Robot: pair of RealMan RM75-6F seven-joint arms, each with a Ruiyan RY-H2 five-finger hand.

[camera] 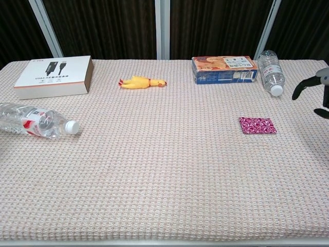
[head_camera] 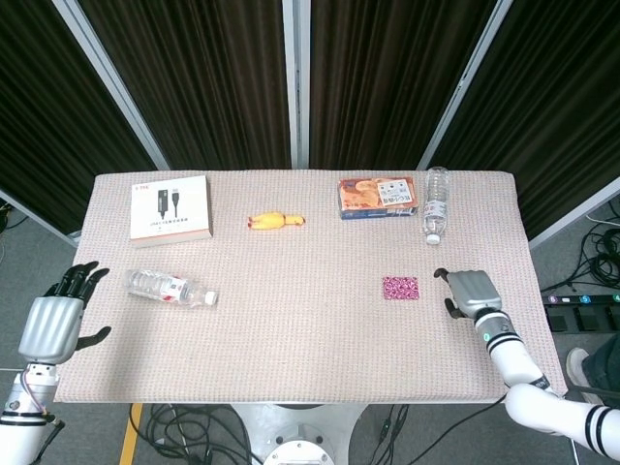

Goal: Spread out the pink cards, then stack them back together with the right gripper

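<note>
on the right half of the table (head_camera: 291, 349), the pink cards (head_camera: 400, 288) lie as one neat stack, long axis across the table — just left of the right hand (head_camera: 469, 292), which hovers empty with fingers apart, near the stack but not touching. the left hand (head_camera: 50, 325) hangs off the far-left edge, also spread and empty — much farther away.

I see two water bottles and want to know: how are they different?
The left bottle lies crosswise near the table's left edge, its cap pointing right; the right bottle lies at the far right, its cap pointing toward the robot. The left bottle lies alone; the right bottle lies beside the orange box. Both are clear, white-capped and lying down.
</note>
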